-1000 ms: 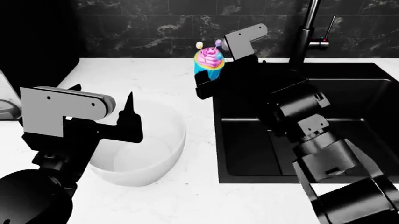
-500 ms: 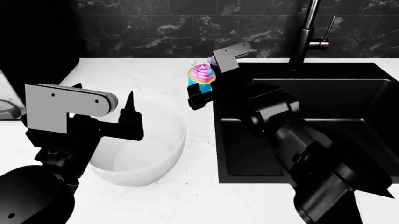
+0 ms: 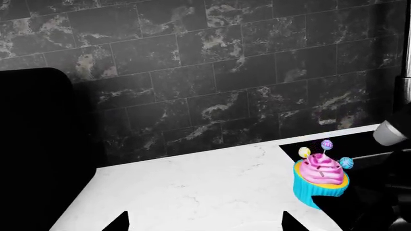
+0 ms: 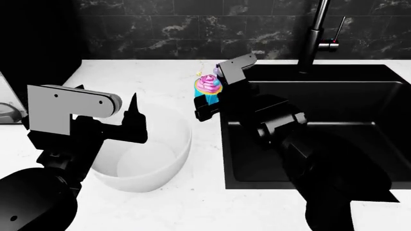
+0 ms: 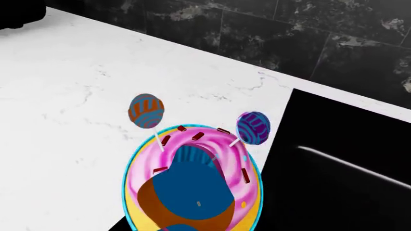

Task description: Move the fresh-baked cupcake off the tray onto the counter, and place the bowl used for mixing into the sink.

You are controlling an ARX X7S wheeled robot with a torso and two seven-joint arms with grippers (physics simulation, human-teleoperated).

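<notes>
The right gripper (image 4: 207, 101), still clamped on the cupcake (image 4: 207, 89), has lowered it slightly toward the counter (image 4: 147, 77); the left gripper (image 4: 106, 103) hangs open over the bowl (image 4: 144, 161), unchanged.

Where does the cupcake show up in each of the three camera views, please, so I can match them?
Head view: the cupcake is upper centre, by the right gripper, left of the sink.
Left wrist view: cupcake at lower right, beside the counter.
Right wrist view: cupcake from above, bottom centre.
Shared landmark: the counter's edge where it meets the sink.
</notes>
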